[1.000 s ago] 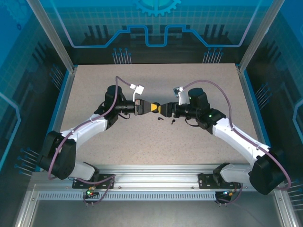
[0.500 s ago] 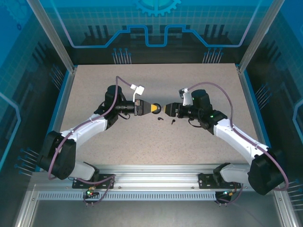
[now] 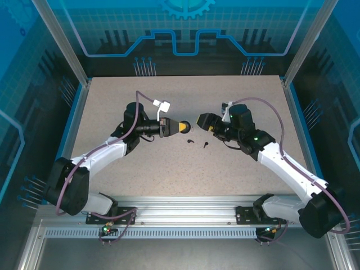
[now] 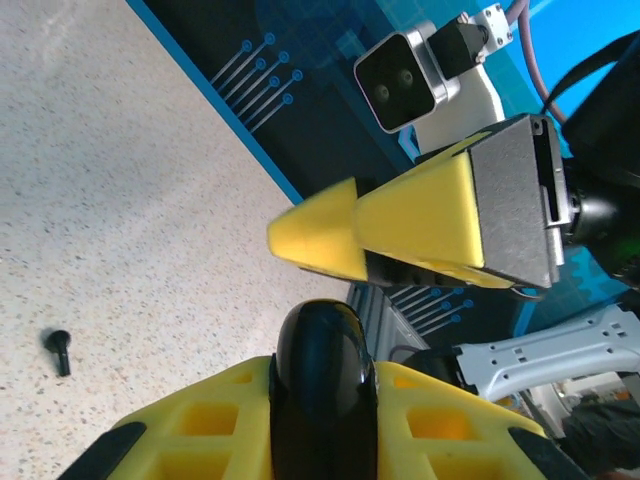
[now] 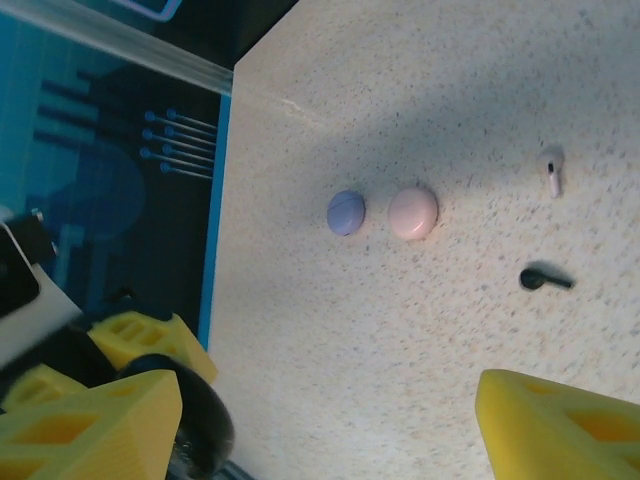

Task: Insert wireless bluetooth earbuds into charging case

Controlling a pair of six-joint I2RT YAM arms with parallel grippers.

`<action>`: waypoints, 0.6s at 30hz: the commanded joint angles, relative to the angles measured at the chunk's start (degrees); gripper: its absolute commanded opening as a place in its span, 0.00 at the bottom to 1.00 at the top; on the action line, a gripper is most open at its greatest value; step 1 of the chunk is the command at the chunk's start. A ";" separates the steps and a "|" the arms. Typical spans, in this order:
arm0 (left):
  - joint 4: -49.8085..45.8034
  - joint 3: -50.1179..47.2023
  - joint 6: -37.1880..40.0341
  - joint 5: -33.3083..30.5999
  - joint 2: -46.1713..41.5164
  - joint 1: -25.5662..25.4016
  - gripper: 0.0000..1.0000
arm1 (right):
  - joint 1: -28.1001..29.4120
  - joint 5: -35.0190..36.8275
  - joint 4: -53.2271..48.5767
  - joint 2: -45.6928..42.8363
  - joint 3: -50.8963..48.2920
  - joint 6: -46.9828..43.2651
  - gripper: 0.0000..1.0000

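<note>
Earbuds are not yet housed: one black earbud (image 3: 189, 140) and a second black earbud (image 3: 205, 144) lie on the bench (image 3: 185, 169), just below where the arms meet. The left gripper (image 3: 183, 127) stays clamped on the black charging case (image 4: 322, 390). A second ago the right gripper (image 3: 201, 120) was nose to nose with it. Now it has drawn back and turned aside, jaws wide apart and empty. We judge it free to fetch an earbud. Whether the lid stands open we cannot tell.
</note>
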 commanded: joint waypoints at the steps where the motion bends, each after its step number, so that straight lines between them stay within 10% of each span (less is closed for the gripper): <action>1: 3.57 -1.71 0.87 -3.54 -1.84 -0.39 0.00 | 3.37 5.62 -2.11 2.45 3.15 15.85 0.79; 18: 7.46 -3.32 0.16 -6.67 -2.13 -1.01 0.00 | 13.25 13.80 -4.27 15.16 16.75 27.21 0.74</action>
